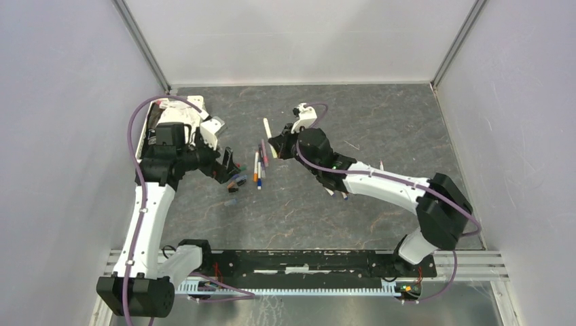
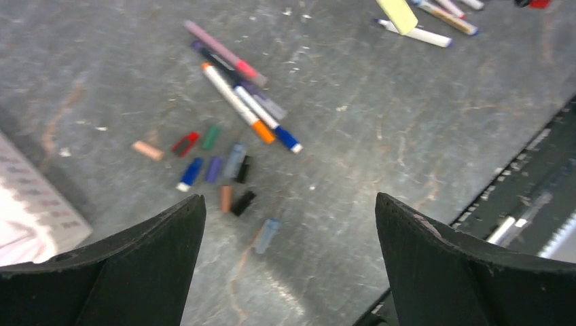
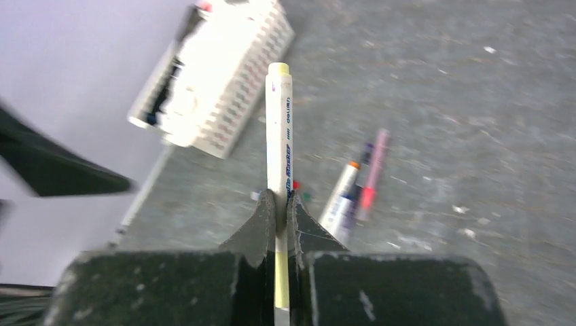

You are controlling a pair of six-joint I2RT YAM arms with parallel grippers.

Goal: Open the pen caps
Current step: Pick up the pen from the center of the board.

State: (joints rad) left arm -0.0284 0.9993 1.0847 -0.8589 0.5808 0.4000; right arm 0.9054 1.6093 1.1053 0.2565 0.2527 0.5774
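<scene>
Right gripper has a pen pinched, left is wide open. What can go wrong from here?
1. The right gripper pinches the pen only at its fingertips, long barrel overhanging; a pull may pivot or slip it.
2. The left gripper hangs open over the loose caps and lying pens; moving across low could scatter them.

Lower length of the pen [image 3: 278,129] largely masked by the right gripper [image 3: 279,204]; white tray [image 3: 217,81] a blur.
</scene>
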